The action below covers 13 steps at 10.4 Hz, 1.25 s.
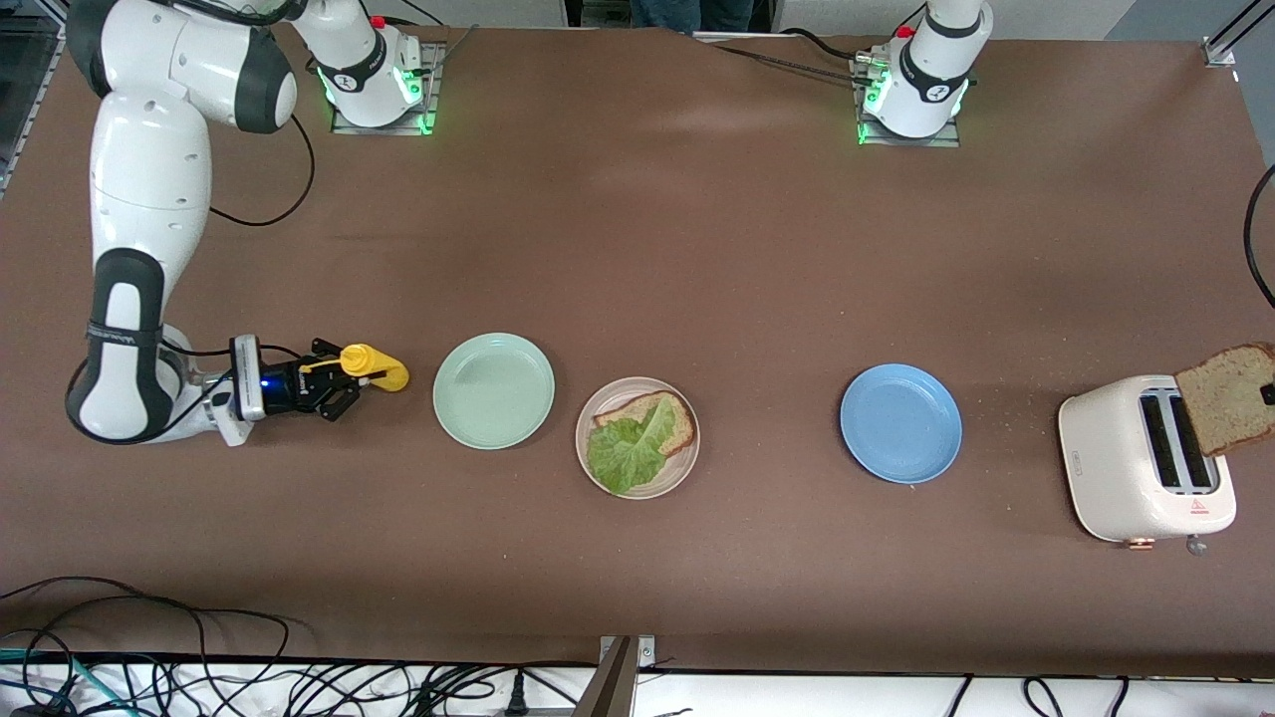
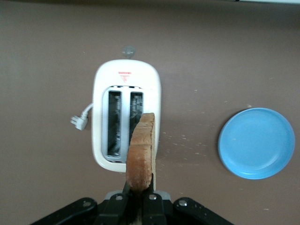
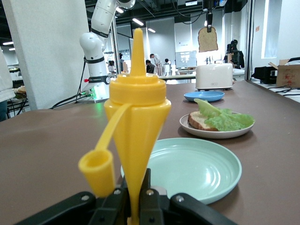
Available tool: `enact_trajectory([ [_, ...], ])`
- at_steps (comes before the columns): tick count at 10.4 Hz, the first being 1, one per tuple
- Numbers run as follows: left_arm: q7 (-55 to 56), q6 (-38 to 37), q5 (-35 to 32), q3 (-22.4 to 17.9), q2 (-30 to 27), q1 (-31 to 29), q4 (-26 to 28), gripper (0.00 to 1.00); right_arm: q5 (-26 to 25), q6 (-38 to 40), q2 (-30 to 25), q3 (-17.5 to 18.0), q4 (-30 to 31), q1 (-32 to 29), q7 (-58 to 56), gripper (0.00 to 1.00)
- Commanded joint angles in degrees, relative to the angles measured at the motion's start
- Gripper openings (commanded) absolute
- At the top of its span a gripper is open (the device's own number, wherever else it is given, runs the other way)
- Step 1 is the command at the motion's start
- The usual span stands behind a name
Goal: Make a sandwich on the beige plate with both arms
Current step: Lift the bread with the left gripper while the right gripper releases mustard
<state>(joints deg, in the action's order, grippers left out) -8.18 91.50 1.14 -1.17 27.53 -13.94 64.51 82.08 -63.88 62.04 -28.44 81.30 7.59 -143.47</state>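
Note:
The beige plate [image 1: 675, 472] [image 3: 212, 134] lies mid-table and carries one brown bread slice [image 1: 669, 418] with a green lettuce leaf [image 1: 626, 451] [image 3: 225, 119] on top. A second bread slice [image 1: 1227, 398] [image 2: 140, 154] hangs on edge over the white toaster [image 1: 1144, 460] [image 2: 126, 89], with my left gripper [image 2: 139, 197] [image 1: 1267, 393] shut on it; the arm itself is out of the front view. Low over the table, beside the mint green plate [image 1: 493, 390], my right gripper [image 1: 337, 383] [image 3: 138, 199] is shut on a yellow squeeze bottle [image 1: 371, 368] [image 3: 136, 117] whose cap hangs open.
A blue plate [image 1: 900, 423] [image 2: 256, 143] lies between the beige plate and the toaster. The toaster's cord and plug [image 2: 79, 119] lie beside it at the left arm's end of the table. Cables run along the table edge nearest the front camera.

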Motion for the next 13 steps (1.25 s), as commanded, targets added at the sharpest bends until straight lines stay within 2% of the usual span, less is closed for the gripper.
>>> enact_trajectory([
  [1, 15.5, -2.1, 7.0, -0.2, -1.3, 3.6, -1.0, 0.0, 2.2, 0.6, 1.3, 0.8, -0.8, -1.1, -0.8, 0.0],
  [2, 23.8, -2.1, 12.3, -0.3, -1.7, 5.5, -0.9, 0.0, 3.0, 0.5, 2.0, 0.8, -0.8, -1.1, -0.8, 0.08],
  [3, 31.4, -2.1, 16.6, 0.0, -1.6, 8.1, -0.4, 0.0, 3.4, 0.3, 2.3, 0.8, -0.8, -1.2, -0.8, 0.47],
  [4, 37.6, -1.7, 17.2, 0.7, -1.3, 11.1, -0.1, 0.0, 3.6, -0.2, 2.4, 0.8, -0.8, -1.3, -0.8, 0.64],
  [5, 42.7, -1.0, 17.6, 0.9, -0.7, 15.7, 0.0, 0.0, 3.6, -0.5, 2.6, 0.8, -0.8, -1.5, -0.8, 1.0],
  [7, 52.7, 9.9, 21.4, 1.0, 1.8, 22.1, 1.7, 0.0, 3.5, -0.5, 2.4, 0.5, -1.2, -2.4, -0.7, 1.0],
  [9, 58.0, 23.3, 22.9, 1.0, 2.9, 28.2, 7.3, 0.0, 3.1, -0.5, 2.2, -1.0, -2.5, -3.9, 0.6, 1.0],
  [11, 59.6, 34.3, 25.0, 1.0, 6.1, 32.7, 10.2, 0.0, 2.8, -0.4, 1.9, -6.8, -2.6, -3.8, 2.6, 1.0],
  [13, 59.5, 43.2, 27.1, 1.3, 6.8, 36.8, 14.8, 0.0, 2.7, -1.2, 1.7, -14.9, -3.7, -2.1, 11.4, 1.0],
])
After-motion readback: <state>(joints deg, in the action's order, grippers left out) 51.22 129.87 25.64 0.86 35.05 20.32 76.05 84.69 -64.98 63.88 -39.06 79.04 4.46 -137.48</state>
